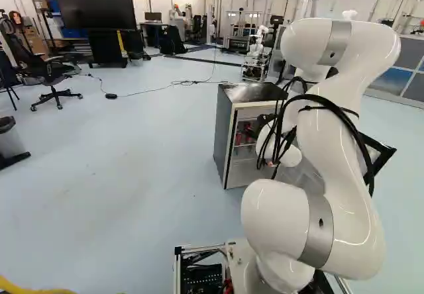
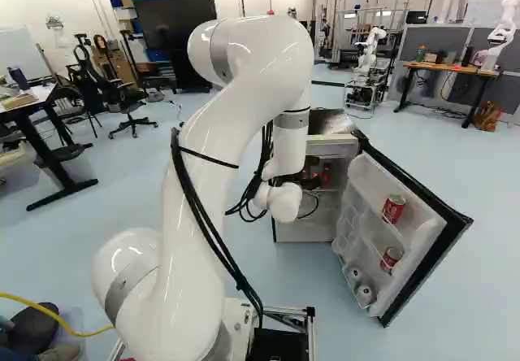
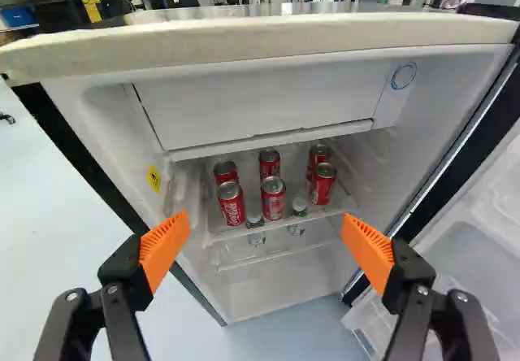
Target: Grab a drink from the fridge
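Observation:
In the right base view my gripper point(image 2: 307, 181) is at the front of the fridge point(image 2: 331, 145), level with its cans. The wrist view shows the gripper point(image 3: 264, 222) open, nothing between its fingers. Ahead, on the fridge's upper shelf point(image 3: 280, 220), several red cans stand upright: a left can point(image 3: 231, 205), a middle can point(image 3: 273, 199) and a right can point(image 3: 322, 184) in front, others behind them. Two bottles point(image 3: 256, 237) with pale caps show below, partly hidden by that shelf. The fridge door point(image 2: 416, 251) stands wide open, with two red cans point(image 2: 393, 209) in its racks.
The open door reaches out to the right of the arm. Inside, a white compartment point(image 3: 264, 101) hangs above the cans. Farther off are a wooden desk point(image 2: 451, 69), an office chair point(image 1: 50, 75), a large screen point(image 1: 94, 6) and another robot point(image 2: 371, 44). A cable lies on the floor.

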You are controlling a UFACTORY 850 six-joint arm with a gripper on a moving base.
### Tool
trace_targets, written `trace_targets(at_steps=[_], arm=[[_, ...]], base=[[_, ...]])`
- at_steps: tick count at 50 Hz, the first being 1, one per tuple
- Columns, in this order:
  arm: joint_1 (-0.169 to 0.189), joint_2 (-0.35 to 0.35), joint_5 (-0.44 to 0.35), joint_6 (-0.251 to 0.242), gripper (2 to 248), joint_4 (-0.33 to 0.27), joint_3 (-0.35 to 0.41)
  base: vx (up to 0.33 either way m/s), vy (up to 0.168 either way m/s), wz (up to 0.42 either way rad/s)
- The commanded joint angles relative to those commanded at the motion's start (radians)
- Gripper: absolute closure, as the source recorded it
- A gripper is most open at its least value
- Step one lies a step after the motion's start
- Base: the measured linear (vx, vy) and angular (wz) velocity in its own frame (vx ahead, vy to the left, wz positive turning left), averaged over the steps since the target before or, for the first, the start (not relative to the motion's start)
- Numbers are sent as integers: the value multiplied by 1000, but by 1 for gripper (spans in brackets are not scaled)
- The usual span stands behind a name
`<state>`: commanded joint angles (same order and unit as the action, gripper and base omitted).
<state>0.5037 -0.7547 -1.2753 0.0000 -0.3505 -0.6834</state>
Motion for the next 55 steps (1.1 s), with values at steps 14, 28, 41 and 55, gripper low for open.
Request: trace_targets(at_steps=[14, 28, 41, 55], arm=[[-10, -66, 0, 0, 3, 0, -58], [-21, -134, 0, 0, 3, 0, -122], [-31, -196, 0, 0, 3, 0, -182], [-39, -259, 0, 0, 3, 0, -243]], base=[[0, 0, 0], [0, 0, 0], [0, 0, 0], [0, 0, 0]])
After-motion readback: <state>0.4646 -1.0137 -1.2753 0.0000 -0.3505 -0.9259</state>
